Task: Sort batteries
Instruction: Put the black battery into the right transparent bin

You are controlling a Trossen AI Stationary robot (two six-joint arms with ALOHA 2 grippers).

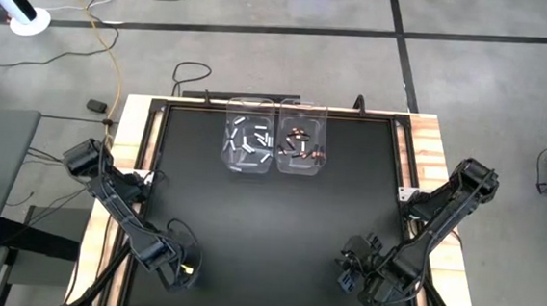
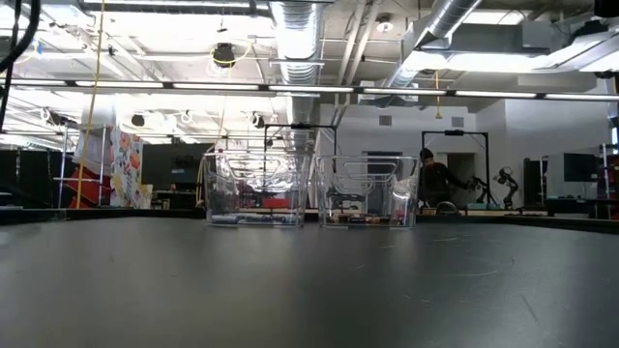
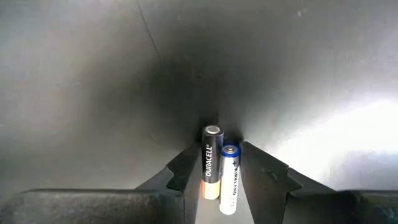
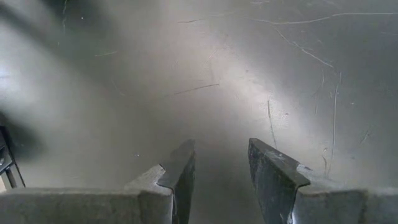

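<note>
Copper-and-black and white batteries (image 3: 219, 176) sit clamped together in the left tool (image 3: 224, 180), so dropping both would mix bins.

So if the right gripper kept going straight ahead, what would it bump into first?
Probably just the bare black tabletop. The right gripper is open, and its wrist view shows no battery or bin ahead, though depth is hard to judge.

Black table (image 1: 269, 211), two clear bins (image 1: 249, 147)
</note>
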